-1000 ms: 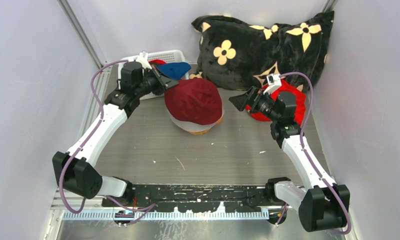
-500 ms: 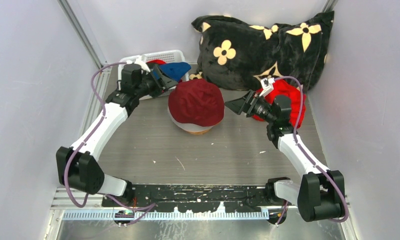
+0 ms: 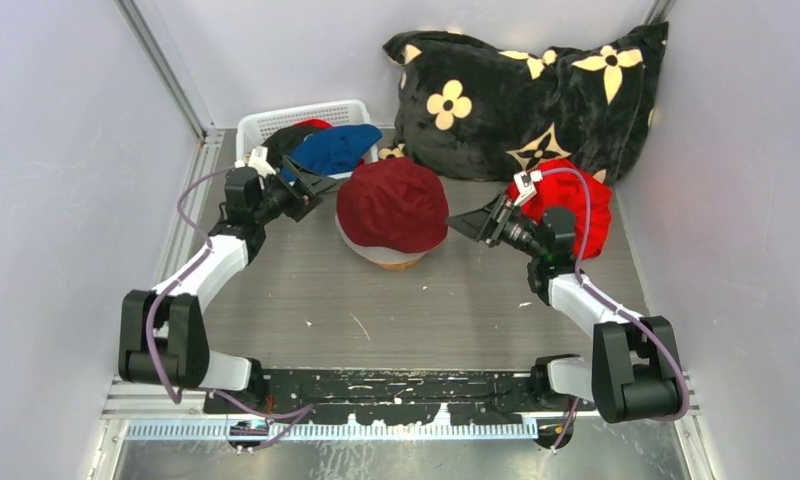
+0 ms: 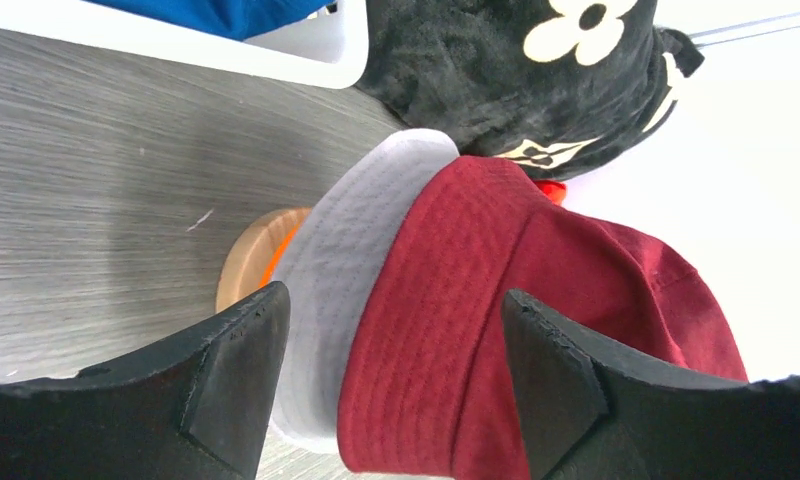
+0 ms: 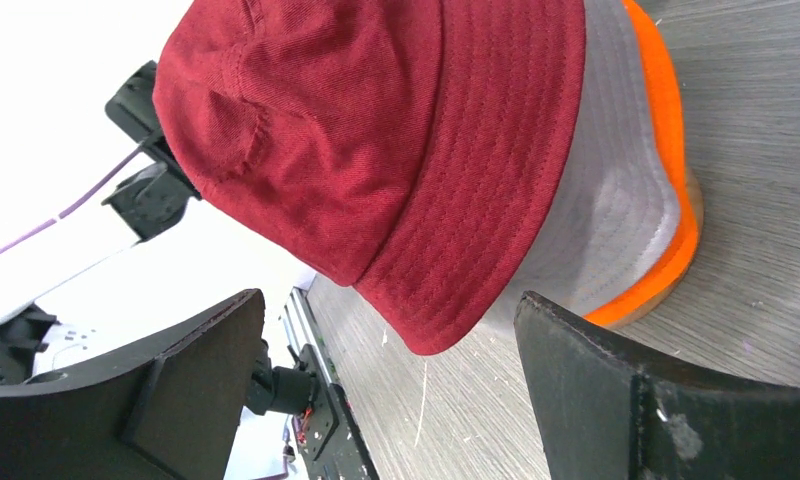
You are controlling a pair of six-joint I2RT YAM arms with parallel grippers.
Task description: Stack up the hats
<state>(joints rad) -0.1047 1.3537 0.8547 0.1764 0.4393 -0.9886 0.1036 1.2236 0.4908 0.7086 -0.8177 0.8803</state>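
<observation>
Four hats are stacked mid-counter [image 3: 426, 310]: dark red hat [image 3: 392, 203] over grey hat [image 4: 351, 270] over orange hat [image 5: 666, 200] over tan hat. One blue hat [image 3: 334, 150] lies in the basket [image 3: 276, 118]. One bright red hat [image 3: 576, 195] lies near the right wall. Left pincer [image 4: 391, 300] and right pincer [image 5: 388, 302] gape wide and empty on either side of the stack.

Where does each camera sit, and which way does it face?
Top external: above and behind the bases, looking down on the table; left arm, right arm, left claw, right claw show.
Left wrist: on the left arm, facing the dark red hat from its left; open left claw frames the bottom.
Right wrist: on the right arm, facing that hat from its right; open right claw frames the bottom.
Shared: both wrist views show the dark red hat over the grey hat.
</observation>
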